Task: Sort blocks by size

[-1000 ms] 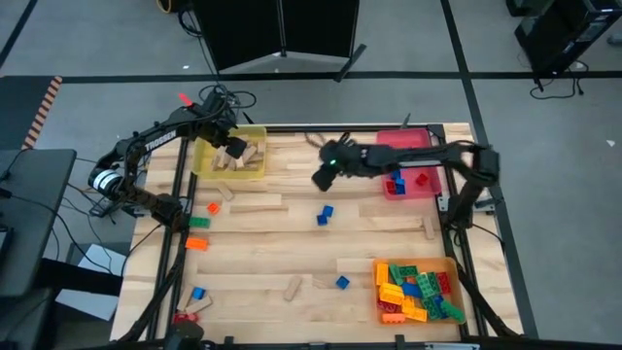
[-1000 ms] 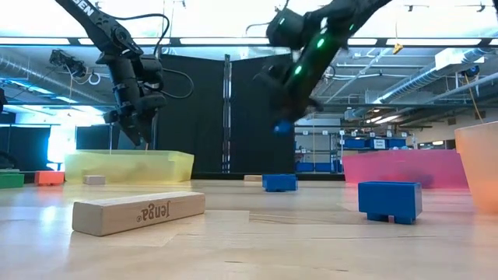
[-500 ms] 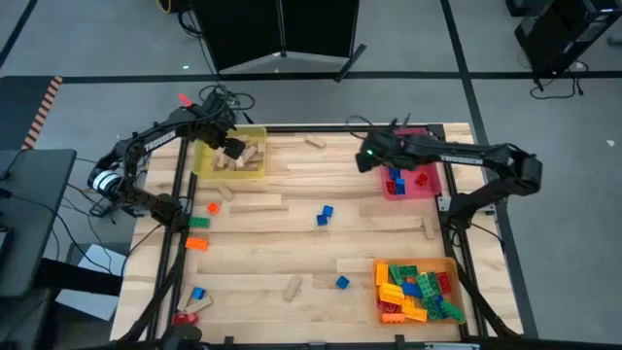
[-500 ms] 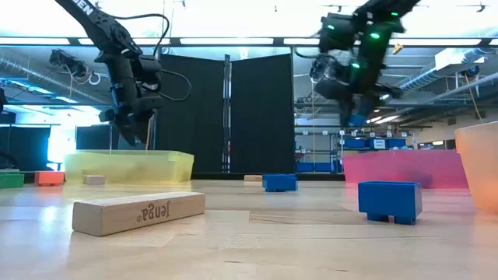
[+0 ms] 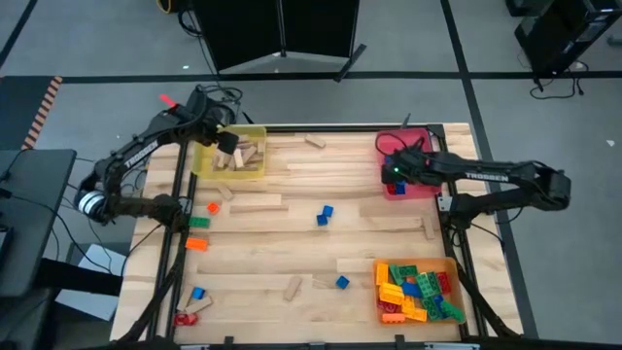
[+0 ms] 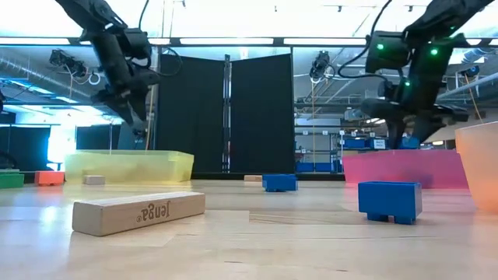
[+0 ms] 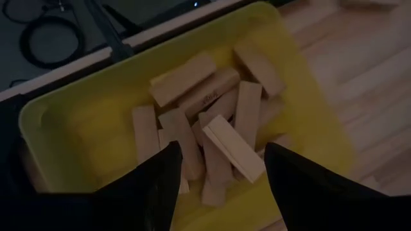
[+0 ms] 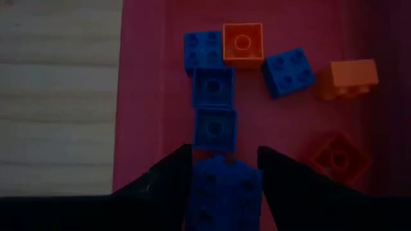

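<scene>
- The left gripper (image 7: 218, 173) hangs over the yellow tray (image 5: 206, 158) with its fingers spread and empty above the wooden blocks (image 7: 232, 149). No block is gripped; lift clear.
- The right gripper (image 8: 221, 170) holds a blue brick (image 8: 223, 189) between its fingers above the red tray (image 5: 425, 185). Open it over bare floor, beside the small bricks (image 8: 214, 86) already there.
</scene>
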`<state>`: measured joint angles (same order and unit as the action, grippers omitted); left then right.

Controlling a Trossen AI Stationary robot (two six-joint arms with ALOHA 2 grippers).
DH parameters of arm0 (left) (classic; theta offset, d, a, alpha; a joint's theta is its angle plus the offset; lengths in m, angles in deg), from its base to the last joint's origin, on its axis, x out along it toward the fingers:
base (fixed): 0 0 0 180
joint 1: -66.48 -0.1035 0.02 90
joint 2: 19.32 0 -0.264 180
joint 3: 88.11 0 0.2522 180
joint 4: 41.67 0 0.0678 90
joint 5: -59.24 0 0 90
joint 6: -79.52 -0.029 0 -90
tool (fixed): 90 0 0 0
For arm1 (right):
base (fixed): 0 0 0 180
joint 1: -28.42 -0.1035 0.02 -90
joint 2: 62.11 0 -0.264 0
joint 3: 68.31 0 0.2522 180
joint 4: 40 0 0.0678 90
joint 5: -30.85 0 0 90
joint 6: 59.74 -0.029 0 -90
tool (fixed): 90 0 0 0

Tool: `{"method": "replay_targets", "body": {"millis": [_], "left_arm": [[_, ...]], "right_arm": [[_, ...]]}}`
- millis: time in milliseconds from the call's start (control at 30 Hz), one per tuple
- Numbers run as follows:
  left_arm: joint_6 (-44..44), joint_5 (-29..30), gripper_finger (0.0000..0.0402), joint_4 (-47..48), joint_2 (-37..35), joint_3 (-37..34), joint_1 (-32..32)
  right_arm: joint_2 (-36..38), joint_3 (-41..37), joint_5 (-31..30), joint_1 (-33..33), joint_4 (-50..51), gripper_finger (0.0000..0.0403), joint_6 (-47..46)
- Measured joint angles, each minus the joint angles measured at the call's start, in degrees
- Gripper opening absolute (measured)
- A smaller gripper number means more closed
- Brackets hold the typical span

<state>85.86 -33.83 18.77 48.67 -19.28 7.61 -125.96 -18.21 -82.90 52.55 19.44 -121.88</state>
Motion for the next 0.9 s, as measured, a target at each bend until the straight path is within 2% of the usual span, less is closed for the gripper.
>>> {"method": "replay_targets", "body": {"millis": [267, 467, 633, 800, 900], "left_arm": [[0.49, -0.02, 0.0229, 0.77, -3.47, 0.00, 0.33], [0.07, 0.02, 0.0229, 1.20, -4.73, 0.00, 0.49], [-0.03, 0.03, 0.0229, 1.33, -4.73, 0.00, 0.49], [0.80, 0.04, 0.0229, 1.89, -4.73, 0.00, 0.49], [1.70, 0.07, 0.0229, 1.97, -4.73, 0.00, 0.48]], "right_arm": [[0.67, -1.11, 1.06, 0.01, -0.10, 0.0225, 0.30], [1.62, -1.02, 2.80, -0.43, -0.62, 0.0245, 5.31], [3.45, 2.14, 5.96, -2.76, -4.91, 0.0248, 15.13], [3.99, 7.31, 16.03, -7.43, -17.32, 0.0248, 30.30], [3.22, 10.57, 18.80, -11.63, -22.56, 0.0253, 38.22]]}}
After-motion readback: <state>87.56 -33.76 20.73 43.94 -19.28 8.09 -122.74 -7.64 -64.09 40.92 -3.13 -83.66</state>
